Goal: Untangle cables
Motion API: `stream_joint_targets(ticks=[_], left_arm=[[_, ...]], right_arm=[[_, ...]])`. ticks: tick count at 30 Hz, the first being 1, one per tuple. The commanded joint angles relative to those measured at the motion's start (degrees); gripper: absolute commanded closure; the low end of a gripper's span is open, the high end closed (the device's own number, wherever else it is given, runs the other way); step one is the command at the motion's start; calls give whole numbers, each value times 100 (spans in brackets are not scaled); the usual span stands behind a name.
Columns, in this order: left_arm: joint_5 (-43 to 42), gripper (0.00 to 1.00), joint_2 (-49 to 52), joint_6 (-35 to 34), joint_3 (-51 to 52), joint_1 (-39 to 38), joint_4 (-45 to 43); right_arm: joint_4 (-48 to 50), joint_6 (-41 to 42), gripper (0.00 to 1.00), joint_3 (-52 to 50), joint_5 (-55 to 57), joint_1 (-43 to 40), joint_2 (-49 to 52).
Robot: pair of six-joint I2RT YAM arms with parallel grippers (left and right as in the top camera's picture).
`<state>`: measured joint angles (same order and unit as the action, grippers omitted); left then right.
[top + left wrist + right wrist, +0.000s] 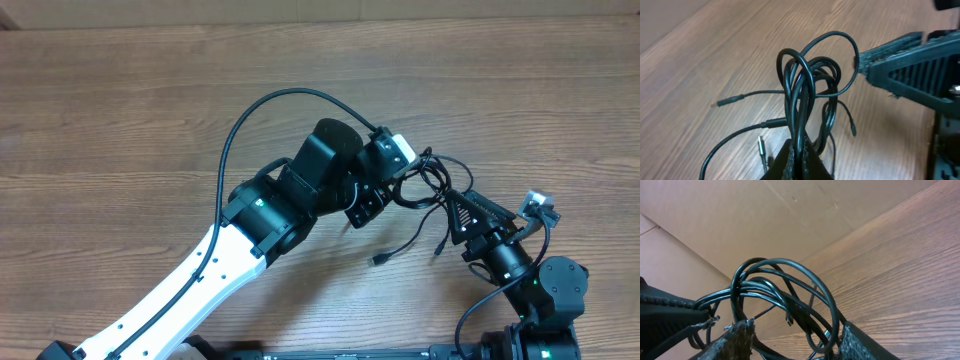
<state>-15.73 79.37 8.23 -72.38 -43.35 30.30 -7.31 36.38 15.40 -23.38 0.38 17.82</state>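
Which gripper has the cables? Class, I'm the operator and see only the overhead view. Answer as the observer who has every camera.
Observer: The left wrist view shows the left gripper shut on the cables, pinching the bundle's strands together.
Operator: And the right gripper?
Observer: In the right wrist view the right gripper is open, with several cable loops passing between its jaws.

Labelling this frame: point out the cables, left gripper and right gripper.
cables (796, 87), left wrist view, on the looped bundle.
left gripper (800, 149), left wrist view, between its fingertips.
right gripper (797, 334), right wrist view, between its fingertips.
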Motion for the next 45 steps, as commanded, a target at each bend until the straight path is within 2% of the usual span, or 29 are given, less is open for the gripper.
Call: stream_joint_targets(ticks=[1, 7, 9, 10, 11, 12, 13, 20, 24, 28, 40, 45], left_arm=[[-584, 96, -74, -116, -111, 9, -87], [-686, 96, -74, -120, -111, 9, -85], [-686, 96, -74, -120, -111, 9, -83], [-684, 96, -74, -118, -111, 9, -85], [-682, 96, -74, -118, -111, 9, -85], [-678, 96, -74, -116, -111, 9, -85], [-678, 96, -72, -118, -111, 9, -85], [-442, 96, -74, -114, -111, 11, -79], [7, 96, -72, -116, -111, 11, -50], [988, 96, -72, -118, -111, 11, 39], [4806, 96, -72, -122, -107, 33, 699], [5871, 96, -72, -120, -107, 33, 852]], right_arm=[[9, -20, 43, 116, -66, -13, -42], [4, -20, 43, 116, -66, -13, -42], [4, -20, 48, 116, -66, -13, -42], [4, -20, 60, 116, -66, -13, -42], [4, -17, 79, 116, -66, -13, -42], [4, -17, 92, 116, -66, -13, -42], [4, -17, 96, 116, -66, -13, -42], [4, -15, 96, 116, -68, -13, -42], [-13, -15, 96, 116, -68, -13, -42], [-11, -17, 96, 116, -68, -13, -42], [-13, -15, 96, 116, -68, -13, -42], [-13, -15, 96, 116, -68, -13, -42]])
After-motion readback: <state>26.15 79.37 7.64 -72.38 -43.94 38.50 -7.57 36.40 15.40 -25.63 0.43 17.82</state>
